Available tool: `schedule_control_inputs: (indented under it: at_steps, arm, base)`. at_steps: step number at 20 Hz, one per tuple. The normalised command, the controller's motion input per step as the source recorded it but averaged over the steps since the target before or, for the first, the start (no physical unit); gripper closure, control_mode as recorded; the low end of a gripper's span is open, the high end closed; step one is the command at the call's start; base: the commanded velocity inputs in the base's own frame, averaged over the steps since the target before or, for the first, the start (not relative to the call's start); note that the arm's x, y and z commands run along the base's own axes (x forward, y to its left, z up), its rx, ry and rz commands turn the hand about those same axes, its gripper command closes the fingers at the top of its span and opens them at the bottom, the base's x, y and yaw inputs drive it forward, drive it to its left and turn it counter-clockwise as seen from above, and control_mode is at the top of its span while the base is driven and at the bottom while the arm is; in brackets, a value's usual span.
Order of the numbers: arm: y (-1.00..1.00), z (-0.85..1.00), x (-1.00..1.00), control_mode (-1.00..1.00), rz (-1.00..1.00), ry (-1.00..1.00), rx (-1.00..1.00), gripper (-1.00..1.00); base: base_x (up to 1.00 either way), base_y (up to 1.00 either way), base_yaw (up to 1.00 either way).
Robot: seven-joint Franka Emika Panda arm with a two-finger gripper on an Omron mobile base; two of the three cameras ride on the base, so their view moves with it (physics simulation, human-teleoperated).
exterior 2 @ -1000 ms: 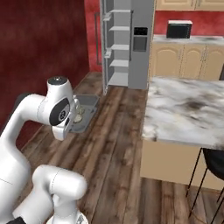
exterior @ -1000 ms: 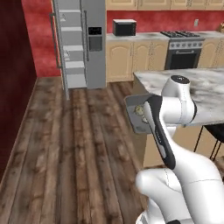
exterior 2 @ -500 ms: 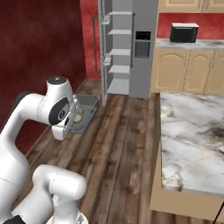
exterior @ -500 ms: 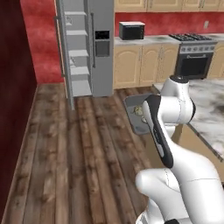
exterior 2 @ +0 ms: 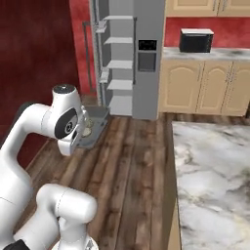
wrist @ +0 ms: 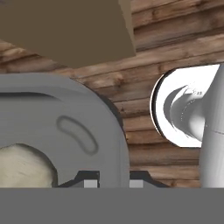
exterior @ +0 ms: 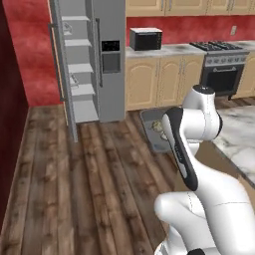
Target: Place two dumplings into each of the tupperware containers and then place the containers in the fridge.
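The gripper (wrist: pixel 111 181) is pinched narrow on the rim of the dark grey container (exterior: pixel 152 130), carried level, well short of the open fridge (exterior: pixel 87 60). Dumplings (exterior 2: pixel 87 131) sit inside. Advise keeping it flat and approaching a shelf squarely.

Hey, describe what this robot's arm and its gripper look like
The arm is glossy white, built of rounded, bulbous links with dark grey bands and caps at the joints, on a rounded white base. The gripper has two small dark finger tips with pale square pads. No cables are visible, only small pale markings.
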Motion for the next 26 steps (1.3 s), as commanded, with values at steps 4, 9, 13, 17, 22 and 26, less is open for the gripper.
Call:
schedule_control_inputs:
  at_steps: [4, 9, 13, 17, 22, 26]
  arm:
    - [0.00, 0.00, 0.00, 1.00, 0.00, 0.00, 0.00, 1.00]
    - [0.00, 0.00, 0.00, 1.00, 0.00, 0.00, 0.00, 1.00]
    - [0.00, 0.00, 0.00, 1.00, 0.00, 0.00, 0.00, 1.00]
    - [0.00, 0.00, 0.00, 1.00, 0.00, 0.00, 0.00, 1.00]
    - [0.00, 0.00, 0.00, 1.00, 0.00, 0.00, 0.00, 1.00]
    - [0.00, 0.00, 0.00, 1.00, 0.00, 0.00, 0.00, 1.00]
  base:
    - [1.00, 0.23, -0.21]
    - [1.00, 0.49, -0.17]
    - [1.00, 0.68, -0.02]
    - [1.00, 0.47, 0.00]
    - [1.00, 0.06, 0.00]
    - [1.00, 0.00, 0.03]
